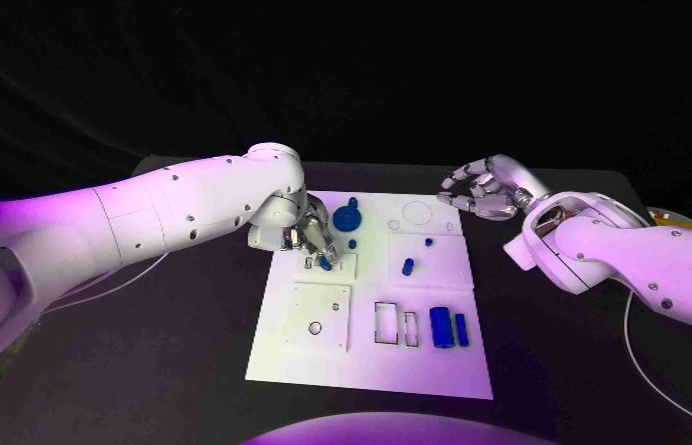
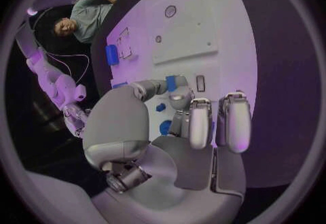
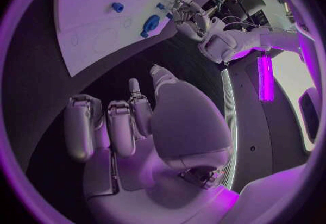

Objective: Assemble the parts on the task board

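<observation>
The white task board (image 1: 368, 365) lies in the middle of the black table. My left hand (image 1: 306, 233) hovers low over the board's far left part and pinches a small blue part (image 2: 171, 83) between thumb and a finger, close to a small rectangular slot (image 2: 200, 83). A larger round blue part (image 1: 346, 215) sits just beyond that hand. Two small blue parts (image 1: 408, 265) lie mid-board. My right hand (image 1: 483, 190) hangs above the board's far right corner, fingers curled in, nothing in it.
Two blue cylinders (image 1: 449, 328) lie side by side at the board's near right, beside empty rectangular slots (image 1: 392, 323). A square inset with a hole (image 1: 320, 317) is at the near left. A yellow object (image 1: 666, 217) sits at the table's right edge.
</observation>
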